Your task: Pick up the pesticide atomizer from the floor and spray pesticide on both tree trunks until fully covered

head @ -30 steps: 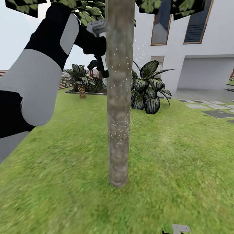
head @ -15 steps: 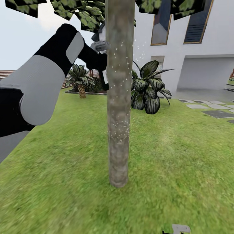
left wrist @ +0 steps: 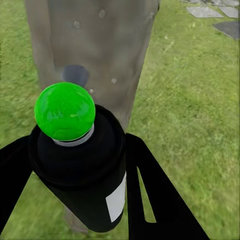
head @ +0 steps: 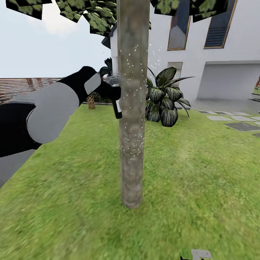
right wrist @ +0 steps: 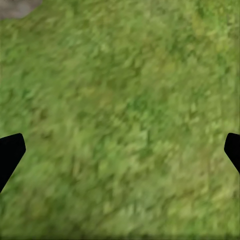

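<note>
Atomizer (left wrist: 80, 170) being gripped by left end effector (left wrist: 75, 190).
Nozzle is being aimed at tree trunk (head: 133, 108) for coverage; right end effector (right wrist: 120, 150) is being held released.

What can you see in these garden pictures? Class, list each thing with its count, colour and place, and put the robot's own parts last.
Tree trunk: one, pale grey-tan flecked with white droplets, upright mid-lawn.
Pesticide atomizer: one, dark with a white label and green dot on top, beside the trunk.
Lawn: one, green, all around the trunk.
Striped-leaf plants: at least two, dark green, behind the trunk.
House: one, white, far right.
Paving stones: several, grey, right edge of the lawn.
Fence: one, brown slats, far left.
Left gripper: one, black, shut on the atomizer.
Right gripper: one, black fingertips spread wide over grass.
</note>
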Motion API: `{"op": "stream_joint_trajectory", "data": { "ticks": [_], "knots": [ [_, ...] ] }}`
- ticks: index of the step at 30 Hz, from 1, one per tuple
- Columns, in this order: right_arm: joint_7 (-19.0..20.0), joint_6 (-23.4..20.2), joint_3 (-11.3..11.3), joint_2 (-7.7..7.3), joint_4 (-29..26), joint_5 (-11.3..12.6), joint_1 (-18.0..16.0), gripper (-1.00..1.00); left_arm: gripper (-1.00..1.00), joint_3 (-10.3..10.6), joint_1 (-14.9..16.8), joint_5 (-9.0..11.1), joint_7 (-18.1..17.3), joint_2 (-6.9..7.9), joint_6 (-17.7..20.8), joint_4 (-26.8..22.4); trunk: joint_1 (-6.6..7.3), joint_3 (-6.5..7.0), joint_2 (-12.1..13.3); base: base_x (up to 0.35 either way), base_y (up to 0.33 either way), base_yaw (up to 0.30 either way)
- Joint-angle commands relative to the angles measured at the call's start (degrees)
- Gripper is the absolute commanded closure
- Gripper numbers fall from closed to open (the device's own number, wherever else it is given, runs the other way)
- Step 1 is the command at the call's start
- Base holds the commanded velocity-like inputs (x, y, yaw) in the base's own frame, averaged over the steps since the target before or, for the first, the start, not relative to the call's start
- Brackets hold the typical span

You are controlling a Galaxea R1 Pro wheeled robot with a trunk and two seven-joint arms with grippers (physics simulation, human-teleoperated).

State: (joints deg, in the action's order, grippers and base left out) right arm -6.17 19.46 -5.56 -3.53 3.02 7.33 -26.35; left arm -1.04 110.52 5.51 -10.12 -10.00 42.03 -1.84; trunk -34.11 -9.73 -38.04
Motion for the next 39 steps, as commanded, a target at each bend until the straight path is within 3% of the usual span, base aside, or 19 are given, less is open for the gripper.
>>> {"op": "stream_joint_trajectory", "data": {
  "ticks": [1, 8, 10, 13, 18, 22, 25, 30, 39],
  "knots": [
    [0.0, 0.4, -0.5, 0.02, 0.2, 0.6, -0.1, -1.00, 1.00, -0.1, -1.1, 0.6, 0.2, 0.00, -1.0, 0.0, -0.01, -0.08, -0.1, 0.000, 0.000, 0.000],
    [0.0, 0.4, -0.5, 0.02, 0.2, 0.6, -0.1, -1.00, 1.00, 0.0, -13.0, 0.4, 0.2, 0.00, -10.9, 0.2, -0.01, -0.08, -0.1, 0.000, 0.000, 0.000],
    [0.0, 0.4, -0.5, 0.02, 0.2, 0.6, -0.1, -1.00, 1.00, 0.0, -18.0, 0.3, 0.2, 0.00, -16.2, 0.2, -0.01, -0.08, -0.1, 0.000, 0.000, 0.000],
    [0.0, 0.4, -0.5, 0.02, 0.2, 0.6, -0.1, -1.00, 1.00, 0.0, -21.6, 0.3, 0.2, 0.00, -18.9, 0.2, -0.01, -0.08, -0.1, 0.000, 0.000, 0.000],
    [0.0, 0.4, -0.4, -0.03, 0.2, 0.6, -0.1, -1.00, 1.00, 0.1, -30.5, 0.3, 0.2, 0.00, -24.1, 0.2, -0.01, -0.08, -0.1, 0.000, 0.000, 0.000],
    [0.1, 0.4, -0.5, 0.01, 0.2, 0.6, -0.1, -1.00, 1.00, 0.1, -40.5, 0.3, 0.2, 0.00, -31.8, 0.2, -0.01, -0.08, -0.1, 0.000, 0.000, 0.000],
    [0.1, 0.5, -0.5, 0.02, 0.2, 0.6, -0.1, -1.00, 1.00, 0.1, -45.5, 0.3, 0.2, 0.00, -35.9, 0.1, -0.01, -0.08, -0.1, 0.000, 0.000, 0.000],
    [0.1, 0.5, -0.5, 0.09, 0.2, 0.6, -0.1, -1.00, 1.00, 0.1, -47.1, 0.3, 0.2, 0.00, -36.6, 0.1, -0.01, -0.08, -0.1, 0.000, 0.048, 0.000],
    [0.1, 0.4, -0.5, 0.22, 0.3, 0.7, -0.1, -1.00, 1.00, 0.1, -47.7, 0.3, 0.0, 0.00, -36.7, 0.2, -0.01, -0.08, -0.1, 0.097, 0.307, 0.000]
  ]
}}
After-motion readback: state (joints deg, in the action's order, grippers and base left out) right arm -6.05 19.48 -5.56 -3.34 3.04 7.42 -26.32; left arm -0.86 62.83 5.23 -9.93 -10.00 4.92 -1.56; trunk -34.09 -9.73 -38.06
